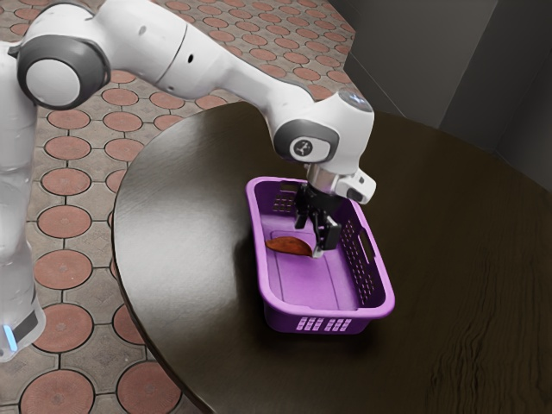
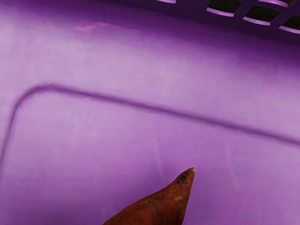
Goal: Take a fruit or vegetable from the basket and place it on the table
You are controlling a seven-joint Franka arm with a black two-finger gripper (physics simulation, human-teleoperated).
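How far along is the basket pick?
Reach-in looks done: the pincer is inside the purple basket, at the sweet potato. In hand: nothing; its fingers stand apart. Left: grip, lift clear of the rim, set down on the table, since the potato is in the basket.

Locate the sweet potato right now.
Exterior view: the sweet potato is in the basket, nearer the wall on the exterior view's left, one tip close by the gripper. Wrist view: at the lower edge.
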